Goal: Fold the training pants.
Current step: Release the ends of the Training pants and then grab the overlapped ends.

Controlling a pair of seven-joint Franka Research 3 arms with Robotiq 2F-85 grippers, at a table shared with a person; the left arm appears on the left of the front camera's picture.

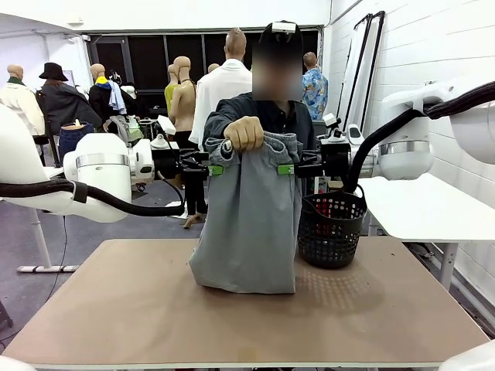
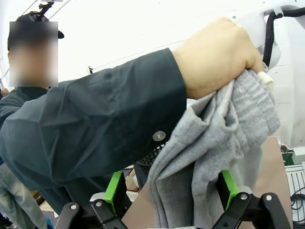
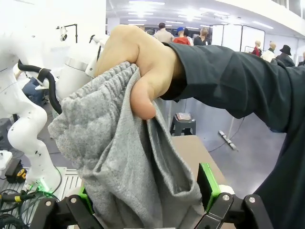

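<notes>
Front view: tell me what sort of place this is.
Probably a robotics lab or workshop: a left arm and right arm flank a work table, a person holds training pants between them, white brick wall beside.

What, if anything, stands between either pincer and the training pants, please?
Nothing visible does. The training pants hang between the pads of the open left pincer and the open right pincer. The person's hand grips the waistband just above them, and the black basket stands aside on the table.

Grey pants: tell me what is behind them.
A person stands behind the pants, a hand gripping the waistband from above. The fabric covers the person's lower body and the far edge of the table there.
</notes>
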